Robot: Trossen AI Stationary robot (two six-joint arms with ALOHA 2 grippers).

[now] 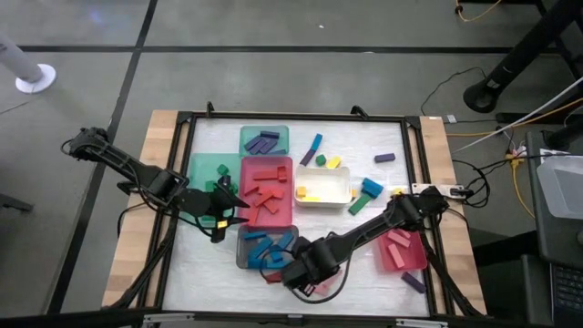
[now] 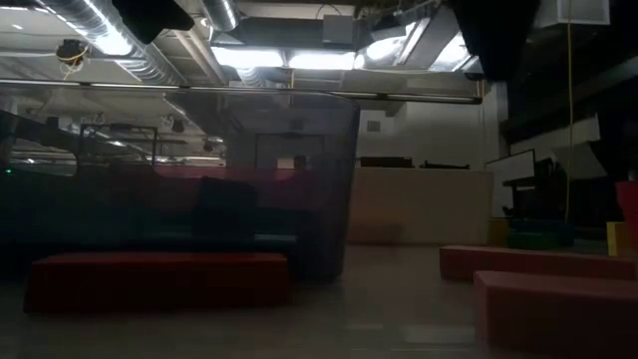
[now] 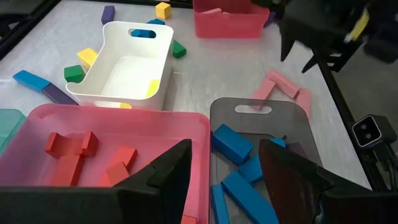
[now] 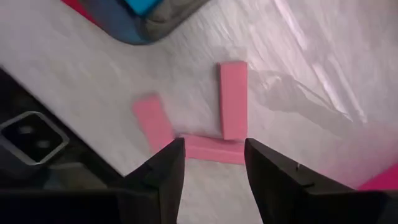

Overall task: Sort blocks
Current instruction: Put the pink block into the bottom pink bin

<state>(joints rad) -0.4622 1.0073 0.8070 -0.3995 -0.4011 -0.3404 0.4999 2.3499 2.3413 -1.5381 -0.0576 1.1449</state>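
Right gripper (image 4: 208,163) hovered with fingers parted and empty over three loose pink bar blocks (image 4: 233,99) on the table (image 4: 323,56); left gripper (image 3: 221,171) hung open over the red tray (image 3: 124,121). We judged sorting about two-thirds done, strays remaining.

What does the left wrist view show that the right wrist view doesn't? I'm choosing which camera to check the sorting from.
Only the left wrist view shows the red tray with red blocks, the white tray, the pink tray and the loose yellow, green and purple pieces beyond. Both wrist views show the right tool open, just above the flat pink blocks. Both show those three pink blocks on the table beside the grey tray, which holds blue blocks.
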